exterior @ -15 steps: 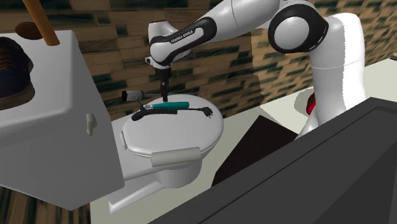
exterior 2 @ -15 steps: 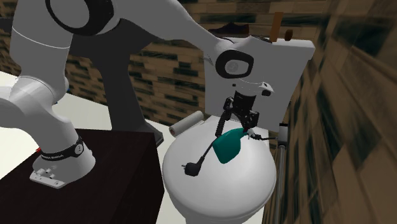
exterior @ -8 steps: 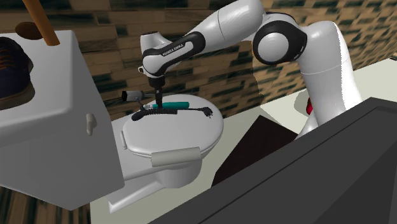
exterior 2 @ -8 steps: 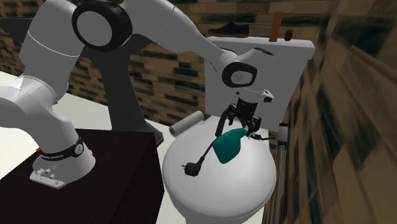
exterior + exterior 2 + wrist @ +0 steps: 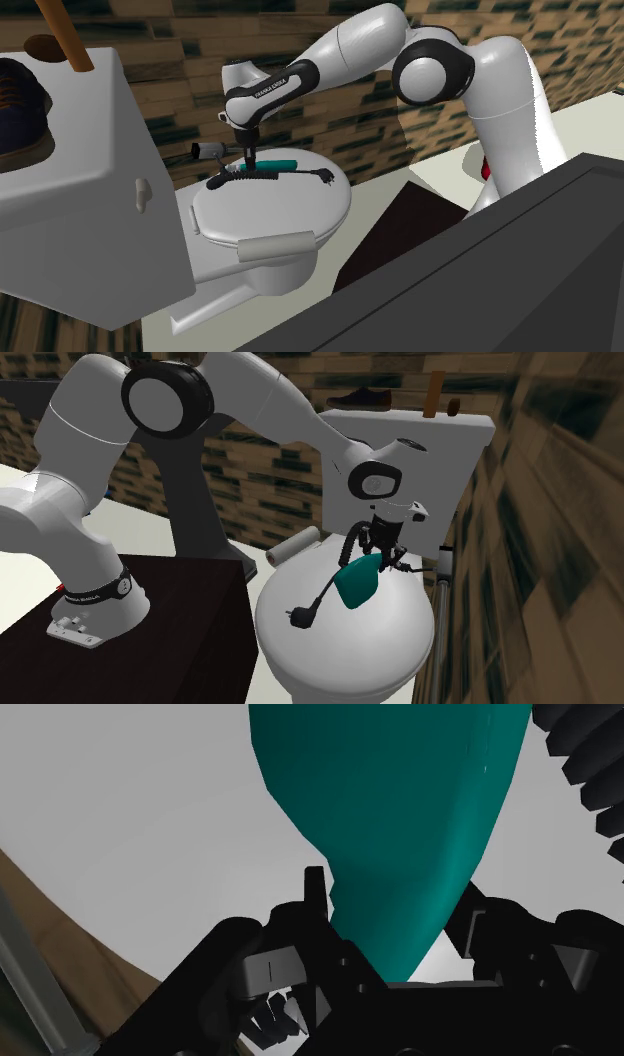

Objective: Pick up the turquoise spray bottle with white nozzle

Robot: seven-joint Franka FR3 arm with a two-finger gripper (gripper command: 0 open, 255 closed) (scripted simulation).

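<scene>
The jaws of my gripper (image 5: 395,919) stand apart astride the spray bottle (image 5: 390,794)'s neck, unclamped. The bottle lies on the toilet lid (image 5: 350,652).

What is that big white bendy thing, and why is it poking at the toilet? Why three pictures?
It is a robot arm, and the black tool at its end is for grabbing. Two pictures come from cameras standing nearby; the third comes from a camera on the tool itself, close above the bottle. On the closed white toilet lid lie a turquoise spray bottle and a black cable with a plug. The tool is down at the bottle's narrow end, but I cannot tell whether it is squeezing yet. The bottle lies on the lid, not lifted.
</scene>
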